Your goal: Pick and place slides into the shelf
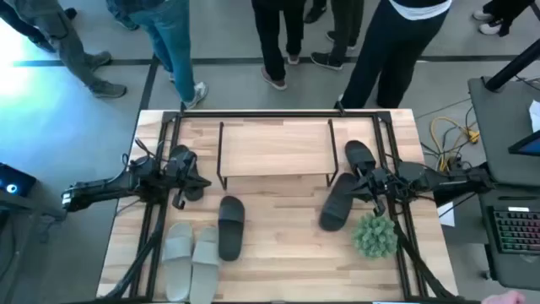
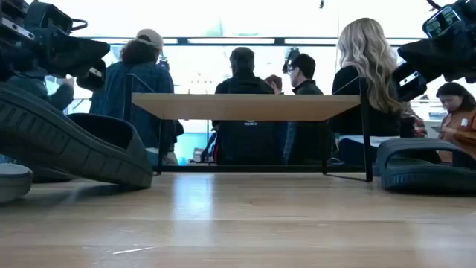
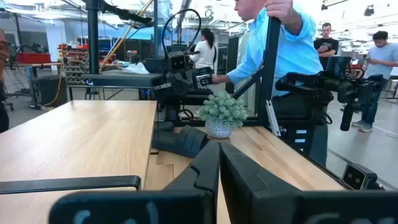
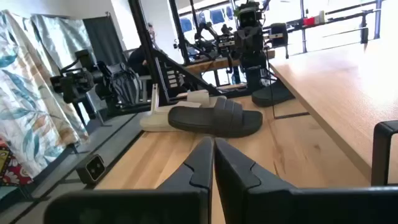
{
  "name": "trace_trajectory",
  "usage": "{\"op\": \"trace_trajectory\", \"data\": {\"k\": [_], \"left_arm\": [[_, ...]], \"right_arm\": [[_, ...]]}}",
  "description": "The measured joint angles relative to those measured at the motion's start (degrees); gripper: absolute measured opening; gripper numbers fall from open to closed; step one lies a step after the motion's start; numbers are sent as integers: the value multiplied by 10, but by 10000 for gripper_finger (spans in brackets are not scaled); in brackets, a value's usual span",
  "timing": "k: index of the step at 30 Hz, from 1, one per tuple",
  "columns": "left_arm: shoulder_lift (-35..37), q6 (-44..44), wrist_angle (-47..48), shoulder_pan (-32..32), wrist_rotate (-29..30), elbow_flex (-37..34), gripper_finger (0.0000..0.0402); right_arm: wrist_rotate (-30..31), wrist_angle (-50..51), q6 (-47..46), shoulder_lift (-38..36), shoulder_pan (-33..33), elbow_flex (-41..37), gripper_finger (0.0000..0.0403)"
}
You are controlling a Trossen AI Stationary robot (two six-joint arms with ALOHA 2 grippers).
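Shelf: light-wood top, black wire legs, at the table's far edge. Slides: two pale grey-white side by side at the near left; black ones scattered flat beside the shelf.

Shelf top bare; underneath open; plant and black slides crowd right side.

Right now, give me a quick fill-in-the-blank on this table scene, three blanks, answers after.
1. The top board of the low light-wood shelf with black wire legs holds ___ slides.
2. The two pale grey-white ribbed slides lie nearer the ___ arm.
3. The small green potted plant stands nearer the ___ gripper.
Missing words: no; left; right
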State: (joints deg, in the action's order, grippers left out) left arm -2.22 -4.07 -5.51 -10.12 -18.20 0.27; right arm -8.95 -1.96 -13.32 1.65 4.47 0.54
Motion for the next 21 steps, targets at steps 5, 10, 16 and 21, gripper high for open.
{"op": "trace_trajectory", "data": {"k": [5, 10, 16, 21], "left_arm": [[0, 0, 0, 0, 0, 0, 0], [0, 0, 0, 0, 0, 0, 0], [0, 0, 0, 0, 0, 0, 0], [0, 0, 0, 0, 0, 0, 0]], "right_arm": [[0, 0, 0, 0, 0, 0, 8], [0, 0, 0, 0, 0, 0, 8], [0, 0, 0, 0, 0, 0, 8], [0, 0, 0, 0, 0, 0, 8]]}}
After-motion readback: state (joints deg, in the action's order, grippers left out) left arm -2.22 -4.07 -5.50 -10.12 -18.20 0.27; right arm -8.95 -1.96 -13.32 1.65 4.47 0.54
